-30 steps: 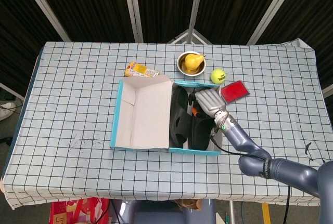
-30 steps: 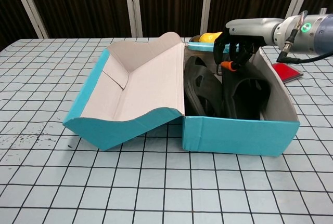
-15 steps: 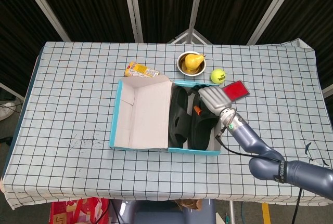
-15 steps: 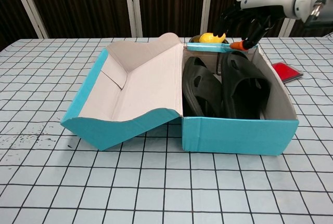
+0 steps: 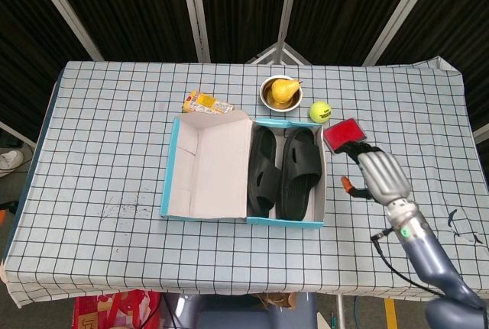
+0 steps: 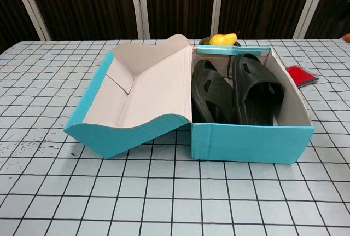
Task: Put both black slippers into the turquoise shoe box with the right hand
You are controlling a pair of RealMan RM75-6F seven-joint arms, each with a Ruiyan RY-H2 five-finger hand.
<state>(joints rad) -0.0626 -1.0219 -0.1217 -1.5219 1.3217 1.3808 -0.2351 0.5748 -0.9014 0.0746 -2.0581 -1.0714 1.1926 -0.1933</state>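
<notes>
Both black slippers lie side by side in the right half of the turquoise shoe box (image 5: 166, 176), one (image 5: 262, 170) next to the other (image 5: 299, 169). In the chest view they (image 6: 212, 91) (image 6: 258, 89) lean against the box's back wall behind its front wall (image 6: 251, 142). The lid is folded open to the left. My right hand (image 5: 377, 177) hovers over the table right of the box, apart from it, fingers spread and holding nothing. It is almost wholly outside the chest view. My left hand only just shows at the head view's left edge.
Behind the box stand a bowl with a yellow pear (image 5: 280, 92) and a tennis ball (image 5: 318, 111). A red flat object (image 5: 344, 133) lies just behind my right hand. A yellow snack packet (image 5: 208, 103) lies behind the lid.
My right hand has let go of the right-hand slipper, risen out of the box and pulled back to the right. That slipper now lies in the box beside the other.
</notes>
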